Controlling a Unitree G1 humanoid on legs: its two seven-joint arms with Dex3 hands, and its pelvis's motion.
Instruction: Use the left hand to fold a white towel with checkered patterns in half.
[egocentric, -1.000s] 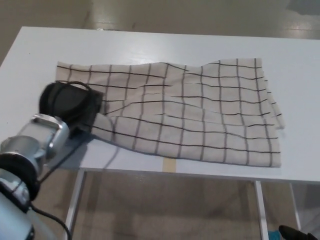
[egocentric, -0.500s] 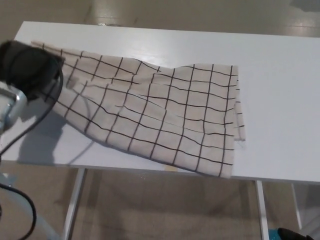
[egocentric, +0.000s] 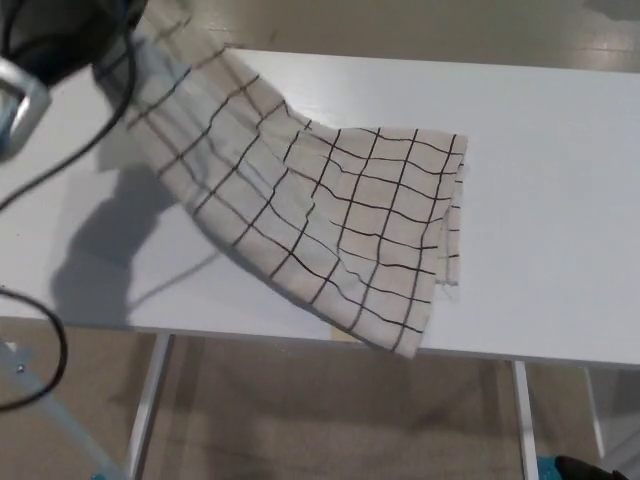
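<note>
A white towel (egocentric: 340, 220) with a dark checkered grid lies on the white table (egocentric: 550, 200). Its left end is raised off the surface and stretches up toward the picture's top left corner. My left hand (egocentric: 65, 35) is at that corner, high above the table, shut on the towel's left end. The right part of the towel rests flat, and its lower corner reaches the table's front edge. My right hand does not show.
The table's front edge (egocentric: 520, 352) runs across the lower picture, with metal legs (egocentric: 150, 410) and floor beneath. A black cable (egocentric: 80, 165) hangs from my left arm over the table's left part. A shadow of arm and cloth falls on the left.
My left hand has risen and moved toward the top left with the towel's end, lifting more cloth off the table. The towel's right part has been dragged leftward.
</note>
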